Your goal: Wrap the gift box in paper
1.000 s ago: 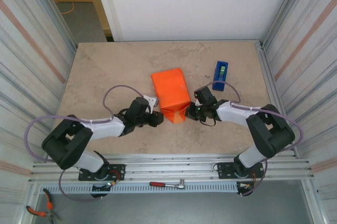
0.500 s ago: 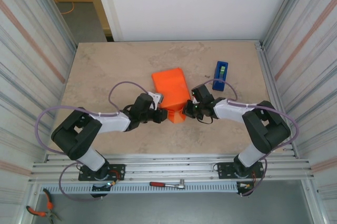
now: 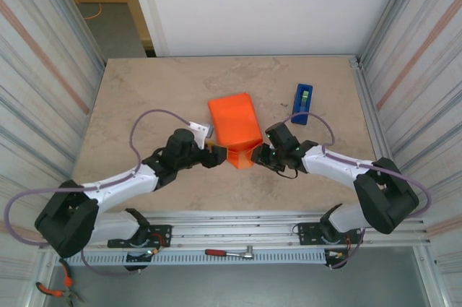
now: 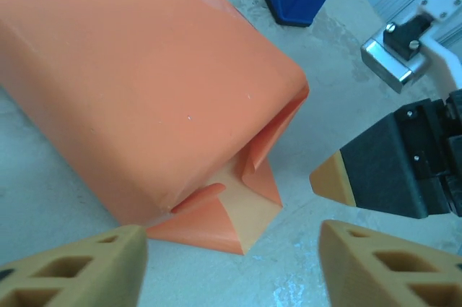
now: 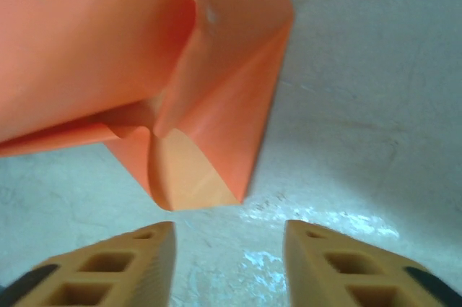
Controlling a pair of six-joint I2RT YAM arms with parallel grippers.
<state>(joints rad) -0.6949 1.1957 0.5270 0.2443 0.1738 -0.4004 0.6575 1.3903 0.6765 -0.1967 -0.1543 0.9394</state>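
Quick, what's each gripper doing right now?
Left gripper: open, holding nothing.
Right gripper: open, holding nothing.

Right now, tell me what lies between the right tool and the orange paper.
Bare table; the right wrist view shows it between the right tool and the paper, at its folded end.

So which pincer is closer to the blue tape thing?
Right. The right pincer is by the paper, on the same side as the blue tape dispenser; the left pincer is across the paper from it.
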